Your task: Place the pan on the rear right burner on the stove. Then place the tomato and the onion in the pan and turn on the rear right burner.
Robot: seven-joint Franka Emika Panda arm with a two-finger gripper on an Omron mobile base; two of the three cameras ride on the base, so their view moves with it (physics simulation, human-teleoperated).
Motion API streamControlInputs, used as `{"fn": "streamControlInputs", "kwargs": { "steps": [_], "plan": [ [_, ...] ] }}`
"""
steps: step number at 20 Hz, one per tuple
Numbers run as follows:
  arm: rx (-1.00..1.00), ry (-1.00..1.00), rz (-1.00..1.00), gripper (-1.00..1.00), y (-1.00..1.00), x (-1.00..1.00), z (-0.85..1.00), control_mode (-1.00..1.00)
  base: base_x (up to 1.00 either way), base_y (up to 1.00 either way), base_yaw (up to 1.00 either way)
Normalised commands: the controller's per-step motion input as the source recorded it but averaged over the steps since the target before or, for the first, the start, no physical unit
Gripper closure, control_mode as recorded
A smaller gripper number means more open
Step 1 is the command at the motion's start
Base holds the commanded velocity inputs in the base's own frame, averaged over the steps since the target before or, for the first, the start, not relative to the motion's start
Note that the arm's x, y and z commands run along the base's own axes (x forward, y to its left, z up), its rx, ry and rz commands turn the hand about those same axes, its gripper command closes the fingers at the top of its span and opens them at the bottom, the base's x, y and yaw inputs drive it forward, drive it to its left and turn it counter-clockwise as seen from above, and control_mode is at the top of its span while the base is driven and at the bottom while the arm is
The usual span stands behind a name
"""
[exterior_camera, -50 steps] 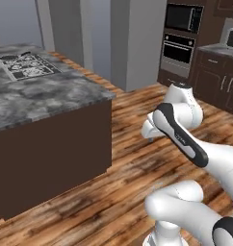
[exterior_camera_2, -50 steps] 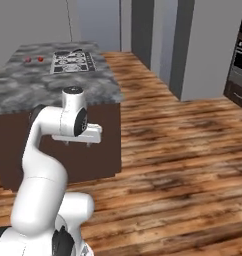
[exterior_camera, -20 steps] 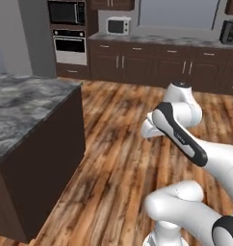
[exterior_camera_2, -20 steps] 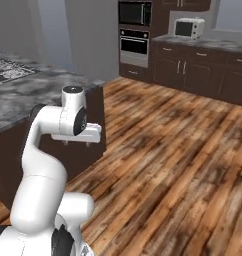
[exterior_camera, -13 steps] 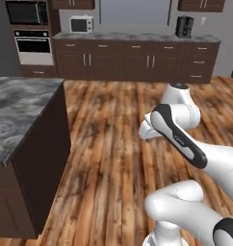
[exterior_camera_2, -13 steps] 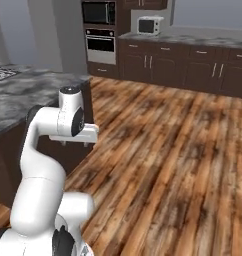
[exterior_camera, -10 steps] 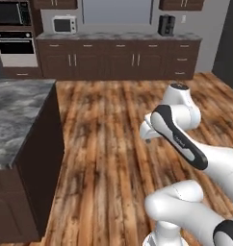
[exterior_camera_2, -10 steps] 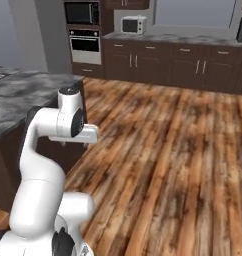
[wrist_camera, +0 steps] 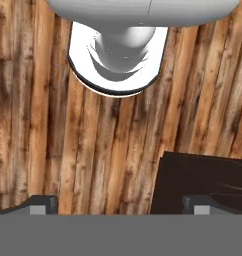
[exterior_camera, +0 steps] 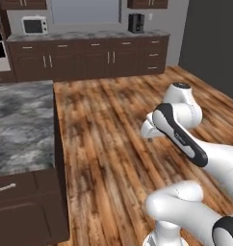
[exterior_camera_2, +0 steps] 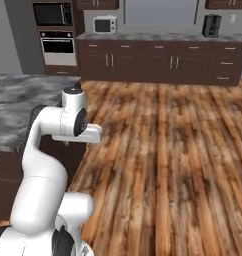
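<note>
Hand view: end effector [wrist_camera: 120, 202] spread wide above wood floor [wrist_camera: 53, 145].

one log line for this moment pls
phase: base turning | gripper: open, empty, over wood floor | island counter: beside | task items: unseen

floor [exterior_camera: 113, 144]: wood planks, orange-brown w/ dark streaks | island top [exterior_camera: 19, 125]: mottled grey-white marble, dark brown base below | cabinets [exterior_camera_2: 158, 62] behind island: dark brown, silver pulls, grey top | microwave [exterior_camera_2: 104, 24] on cabinets: white | coffee maker [exterior_camera_2: 211, 25]: black | oven [exterior_camera_2: 55, 37] left of cabinets: black/steel | arm [exterior_camera_2: 48, 150]: white, dark joints
</note>
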Motion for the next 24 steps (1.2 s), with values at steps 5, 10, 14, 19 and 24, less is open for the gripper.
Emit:
{"fn": "streamControlInputs", "kwargs": {
  "steps": [5,10,14,19,24],
  "plan": [
    [0.00,0.00,0.00,-1.00,0.00,0.00,0.00,1.00,-0.97,1.00,-0.08],
    [0.00,0.00,0.00,-1.00,0.00,0.00,0.00,1.00,-0.52,1.00,-0.19],
    [0.00,0.00,0.00,-1.00,0.00,0.00,0.00,1.00,-0.40,1.00,-0.21],
    [0.00,0.00,0.00,-1.00,0.00,0.00,0.00,1.00,-0.47,1.00,-0.17],
    [0.00,0.00,0.00,-1.00,0.00,0.00,0.00,1.00,-0.71,1.00,-0.07]
  ]
}}
